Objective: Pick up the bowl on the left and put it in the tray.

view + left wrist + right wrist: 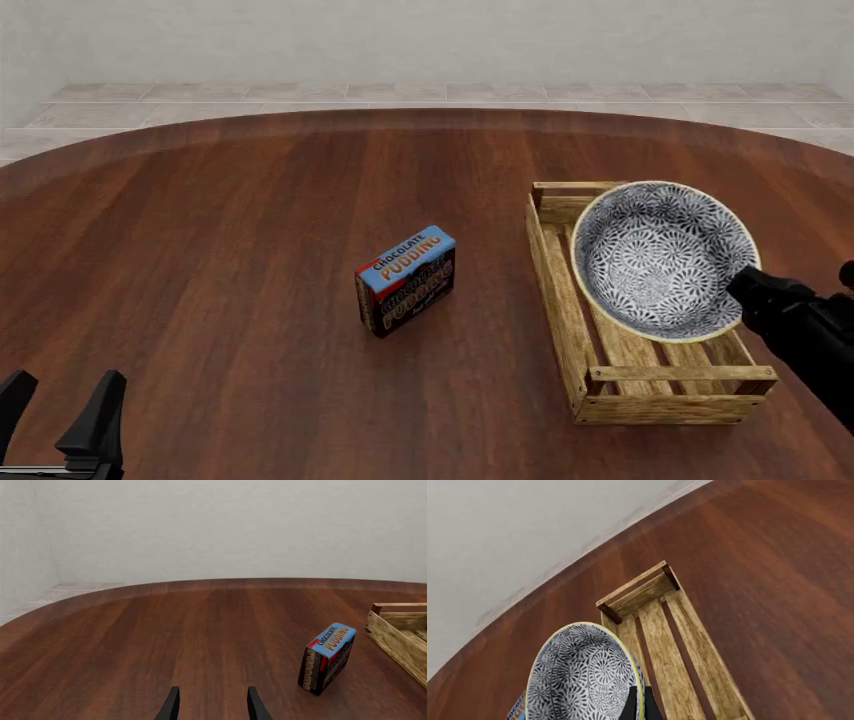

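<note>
Right gripper (742, 290) clamped on the bowl (659, 258) rim, tilted over the tray (561, 290) (pudding box (406, 281) aside), left gripper (60, 410) parted, holding nothing

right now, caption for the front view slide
Right hand holds the tilted bowl over the tray.
</note>
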Controlling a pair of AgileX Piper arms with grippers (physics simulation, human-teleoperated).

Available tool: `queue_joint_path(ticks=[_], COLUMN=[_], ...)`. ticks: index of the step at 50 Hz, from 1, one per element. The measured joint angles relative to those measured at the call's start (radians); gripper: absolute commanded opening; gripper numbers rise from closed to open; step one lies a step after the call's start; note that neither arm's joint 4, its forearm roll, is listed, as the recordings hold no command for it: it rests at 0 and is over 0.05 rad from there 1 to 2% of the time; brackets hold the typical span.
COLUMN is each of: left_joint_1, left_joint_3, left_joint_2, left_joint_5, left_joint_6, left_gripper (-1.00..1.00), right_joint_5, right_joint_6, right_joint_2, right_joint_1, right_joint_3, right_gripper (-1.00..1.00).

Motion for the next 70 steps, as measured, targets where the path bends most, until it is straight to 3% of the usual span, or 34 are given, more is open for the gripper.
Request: queue_joint_path(ticks=[30, 70], left_joint_1=[0.000, 0.000], left_joint_3=[0.000, 0.000], left_joint_2=[0.000, 0.000], left_joint_5=[0.000, 0.000], left_joint_6=[0.000, 0.000], left_gripper=[1.00, 1.00], right_joint_5=[-0.095, -0.145], right_joint_6=[0.057, 0.022], right_joint_2=[0.096, 0.153], right_joint_1=[-0.017, -0.031], right_joint_3=[0.051, 0.064], right_gripper=[-1.00, -1.00])
